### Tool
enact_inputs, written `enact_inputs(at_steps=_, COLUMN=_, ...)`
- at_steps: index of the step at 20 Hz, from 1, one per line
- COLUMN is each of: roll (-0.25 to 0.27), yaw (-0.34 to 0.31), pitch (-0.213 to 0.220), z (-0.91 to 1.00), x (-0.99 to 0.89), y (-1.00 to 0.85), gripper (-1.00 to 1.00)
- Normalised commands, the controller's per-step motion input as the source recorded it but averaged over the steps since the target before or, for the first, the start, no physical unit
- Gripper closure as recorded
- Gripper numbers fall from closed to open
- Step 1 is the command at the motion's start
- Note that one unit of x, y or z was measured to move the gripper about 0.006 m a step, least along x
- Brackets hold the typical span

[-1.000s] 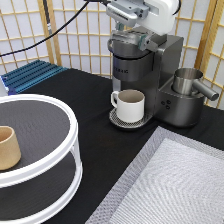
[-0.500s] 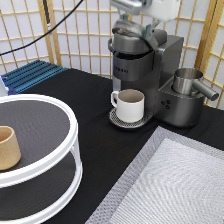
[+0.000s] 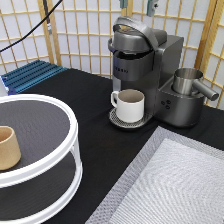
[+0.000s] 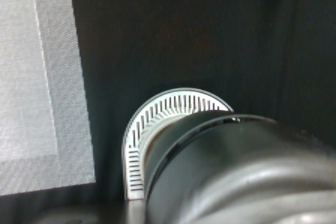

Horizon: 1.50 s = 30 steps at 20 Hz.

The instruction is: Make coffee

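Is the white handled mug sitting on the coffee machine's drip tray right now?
Yes, in the exterior view the white handled mug stands upright on the round slotted drip tray under the grey coffee machine's head.

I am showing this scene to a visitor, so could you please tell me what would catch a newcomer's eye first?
The dark grey coffee machine at the exterior view's top centre stands out, lid raised, with a white mug on its round drip tray. At the exterior view's left, a white two-tier round stand carries a tan cup. The tool's fingertips are visible at the top edge of the exterior view.
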Motion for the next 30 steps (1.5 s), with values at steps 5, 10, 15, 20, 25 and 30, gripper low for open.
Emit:
enact_inputs(at_steps=5, roll=-0.113, yaw=-0.015, pitch=-0.136, z=-0.45, x=-0.47, y=-0.21, gripper=-1.0)
enact_inputs(at_steps=10, roll=-0.116, yaw=0.0, pitch=-0.132, z=-0.85, x=-0.35, y=-0.22, gripper=-1.0)
enact_inputs(at_steps=15, roll=-0.085, yaw=0.0, pitch=-0.118, z=-0.91, x=-0.26, y=-0.33, gripper=-1.0)
enact_inputs(at_steps=20, roll=-0.04, yaw=0.0, pitch=-0.046, z=-0.99, x=-0.25, y=-0.68, gripper=-1.0)
enact_inputs(at_steps=25, roll=-0.023, yaw=-0.02, pitch=-0.054, z=-0.2, x=-0.09, y=-0.04, gripper=-1.0)
enact_inputs(at_steps=30, roll=-0.052, yaw=-0.008, pitch=-0.11, z=0.96, x=-0.49, y=0.37, gripper=-1.0)
